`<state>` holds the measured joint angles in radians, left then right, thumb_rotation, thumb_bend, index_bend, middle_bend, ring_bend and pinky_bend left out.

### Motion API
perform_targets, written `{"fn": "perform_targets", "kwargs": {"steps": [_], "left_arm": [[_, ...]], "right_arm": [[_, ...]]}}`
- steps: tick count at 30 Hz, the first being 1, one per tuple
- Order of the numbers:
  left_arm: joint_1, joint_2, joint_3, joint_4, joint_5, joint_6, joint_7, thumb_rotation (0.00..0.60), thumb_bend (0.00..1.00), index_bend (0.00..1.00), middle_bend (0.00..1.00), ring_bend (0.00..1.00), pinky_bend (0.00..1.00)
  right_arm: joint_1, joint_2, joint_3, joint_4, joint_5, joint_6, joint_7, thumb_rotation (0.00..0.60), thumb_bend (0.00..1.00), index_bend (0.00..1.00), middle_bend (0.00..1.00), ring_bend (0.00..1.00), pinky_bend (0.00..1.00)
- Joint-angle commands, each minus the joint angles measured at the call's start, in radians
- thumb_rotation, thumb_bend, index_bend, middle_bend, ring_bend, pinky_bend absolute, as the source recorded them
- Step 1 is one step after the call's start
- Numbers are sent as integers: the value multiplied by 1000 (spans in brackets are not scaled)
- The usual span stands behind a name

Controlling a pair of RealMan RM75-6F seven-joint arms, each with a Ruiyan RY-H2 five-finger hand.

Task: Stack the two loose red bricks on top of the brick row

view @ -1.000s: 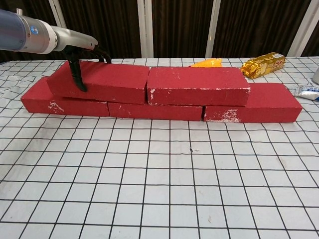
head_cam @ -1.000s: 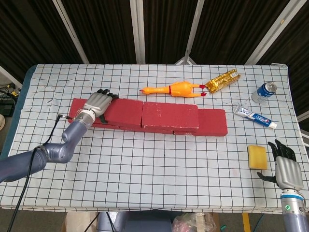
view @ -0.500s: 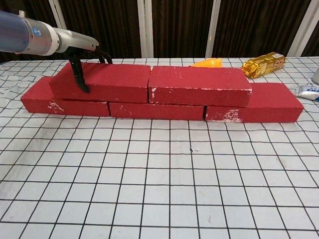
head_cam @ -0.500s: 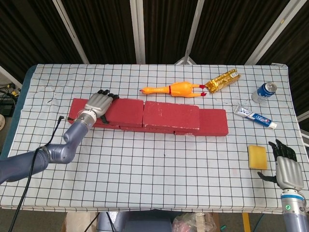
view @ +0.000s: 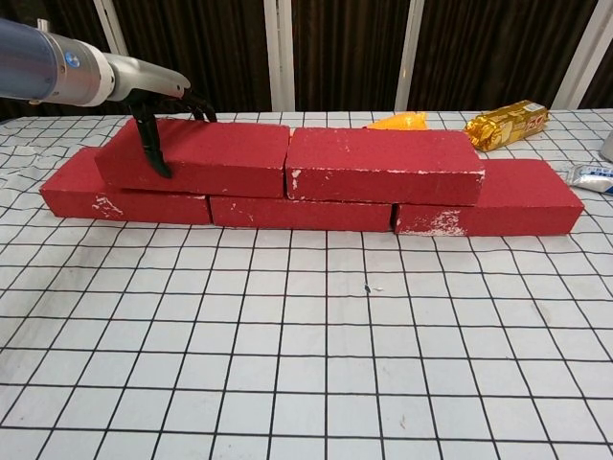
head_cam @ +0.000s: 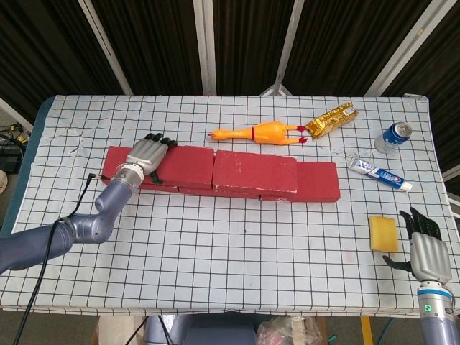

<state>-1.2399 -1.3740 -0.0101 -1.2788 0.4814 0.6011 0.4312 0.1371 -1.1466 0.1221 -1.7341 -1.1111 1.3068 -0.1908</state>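
**Supervisor:** Report status of the left brick.

**Operator:** My left hand (head_cam: 147, 156) grips the left brick (view: 206, 156) at its left end, thumb down the near face, fingers (view: 196, 103) hooked over the far edge. Over the last second I have not moved that brick. The joint seen a second ago between it and the right brick (view: 383, 165) is unchanged; the two upper bricks sit end to end, touching or nearly so.

**Supervisor:** Position relative to the row?

**Operator:** Both upper bricks rest on the bottom row (view: 484, 206), each bridging a joint below. The row's ends stick out past them on either side of the counter (view: 306, 364).

**Supervisor:** Right hand?

**Operator:** My right hand (head_cam: 425, 248) holds nothing, fingers apart, near the counter's front right corner, just beside a yellow sponge (head_cam: 382, 233). It has not moved.

**Supervisor:** Assessment?

**Operator:** I judge the stack essentially complete. Remaining step: release the left brick and withdraw without dragging it.
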Motion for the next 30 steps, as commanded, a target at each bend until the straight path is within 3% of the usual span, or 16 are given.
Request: {"fn": "perform_targets", "kwargs": {"steps": [1, 16, 21, 26, 30], "left_arm": [[-2, 0, 2, -1, -4, -2, 3, 600, 0, 118, 68, 13, 54], [-11, 2, 7, -14, -8, 3, 11, 600, 0, 93, 30, 7, 50], [-11, 39, -8, -59, 0, 24, 3, 600, 0, 60, 0, 0, 47], [30, 151, -47, -193, 61, 87, -53, 600, 0, 25, 0, 0, 32], [168, 273, -42, -395, 224, 239, -139, 600, 0, 47, 0, 0, 34]], "right_arm": [[0, 0, 0, 0, 0, 0, -1, 600, 162, 117, 0, 0, 0], [0, -1, 1, -1, 3, 2, -4, 600, 162, 117, 0, 0, 0], [0, -1, 1, -1, 4, 4, -4, 600, 161, 117, 0, 0, 0], [1, 0, -1, -2, -1, -2, -1, 600, 161, 117, 0, 0, 0], [5, 4, -7, 1, -21, -15, 14, 600, 162, 117, 0, 0, 0]]}}
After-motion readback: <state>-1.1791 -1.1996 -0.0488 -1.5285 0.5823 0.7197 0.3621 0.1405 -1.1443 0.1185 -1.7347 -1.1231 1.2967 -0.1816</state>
